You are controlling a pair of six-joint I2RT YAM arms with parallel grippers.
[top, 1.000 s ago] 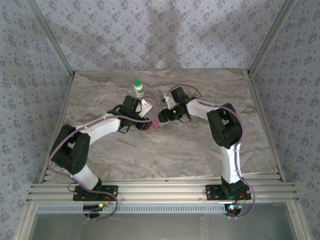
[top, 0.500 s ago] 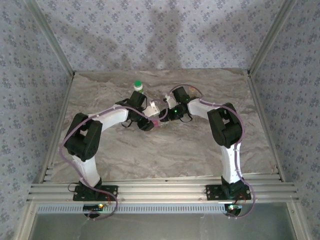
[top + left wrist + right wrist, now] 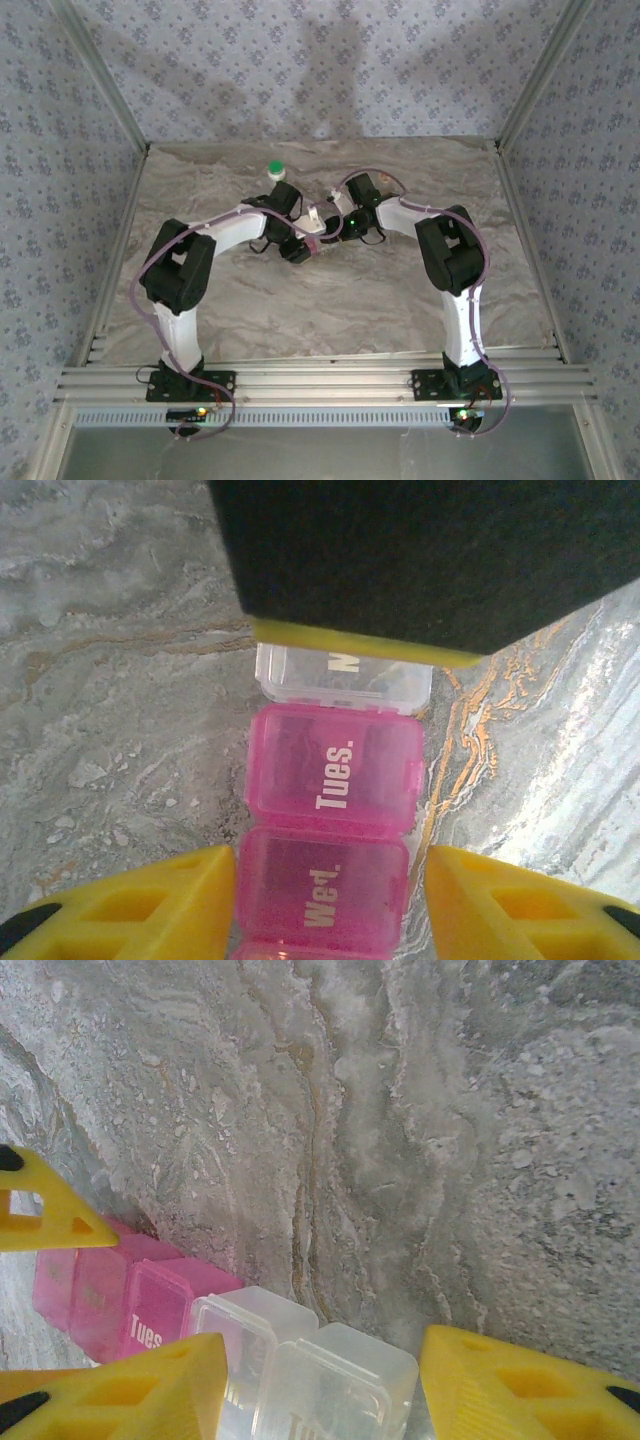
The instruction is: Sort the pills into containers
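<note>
Pill case [image 3: 335, 770], pink and clear, contents unclear

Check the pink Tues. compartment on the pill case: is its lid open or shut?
Shut. On the pill case, the Tues. lid lies flat, level with the Wed. lid, label facing up.

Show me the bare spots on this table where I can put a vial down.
Free: the wide front strip of table between the arm bases and the pill case; the right side between the right arm and the wall; the rear-left corner beside the green-capped bottle. Crowded: the middle rear, where both arms meet at the case.
</note>
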